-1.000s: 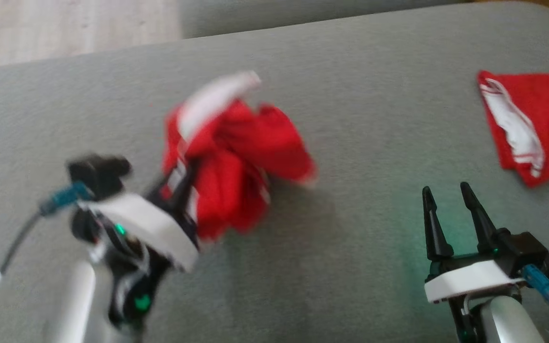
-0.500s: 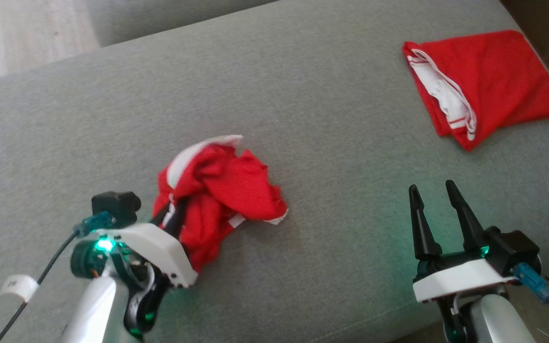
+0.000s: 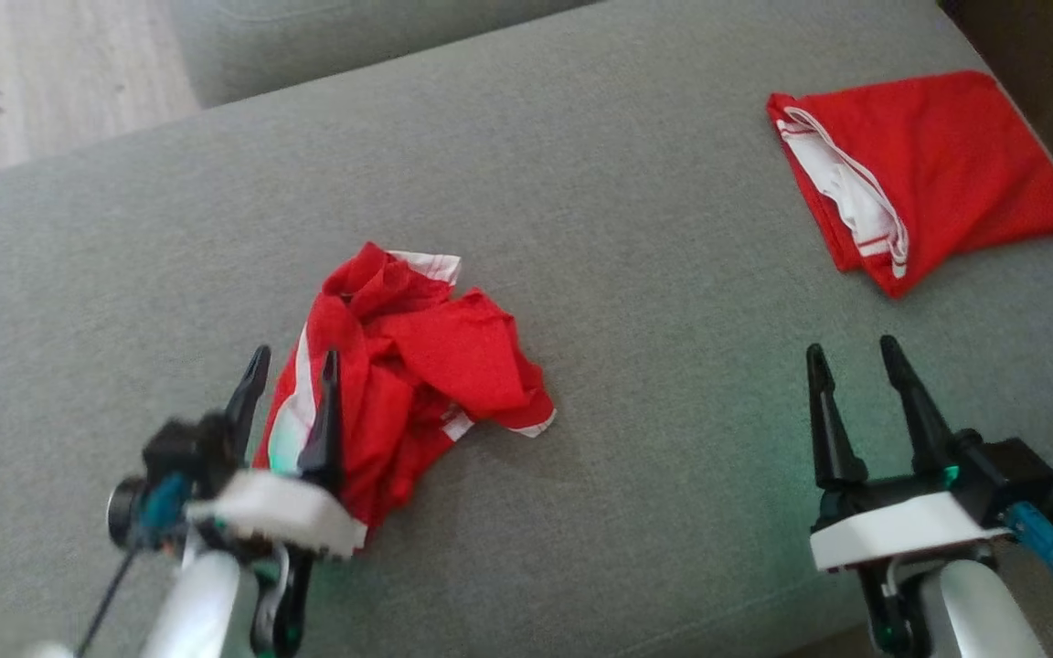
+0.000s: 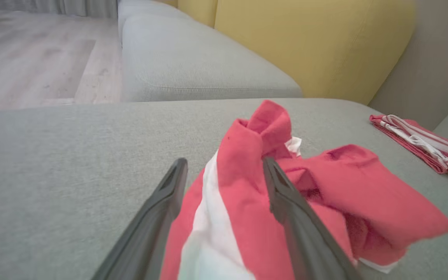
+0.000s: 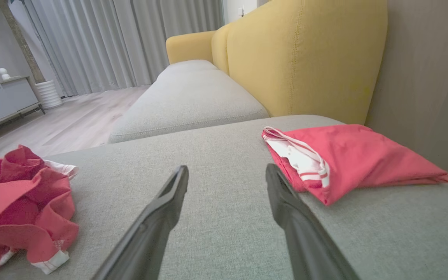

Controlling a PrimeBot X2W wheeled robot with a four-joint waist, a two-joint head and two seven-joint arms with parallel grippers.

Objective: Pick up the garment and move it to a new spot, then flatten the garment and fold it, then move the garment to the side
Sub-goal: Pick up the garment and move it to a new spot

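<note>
Fingers (image 4: 286,202) of the left gripper (image 3: 296,358) stand apart and clamp nothing. They straddle a white-striped fold at the 8 o'clock edge of the garment (image 3: 417,366). The right gripper (image 3: 851,347) hangs at 4 o'clock of the head view, its fingers also apart and empty over bare sofa cushion (image 3: 654,274).

The garment lies crumpled on the cushion, left of and below the middle of the head view. A folded red garment (image 3: 938,164) lies well apart at 2 o'clock. The heap looks like thin, light jersey: limp, likely to sag from any single hold, and not fragile. For flattening, the best holds are probably edges rather than the bulk: the white-trimmed corner (image 3: 531,422) at the heap's 4 o'clock and the white band (image 3: 430,265) at its 12 o'clock.
</note>
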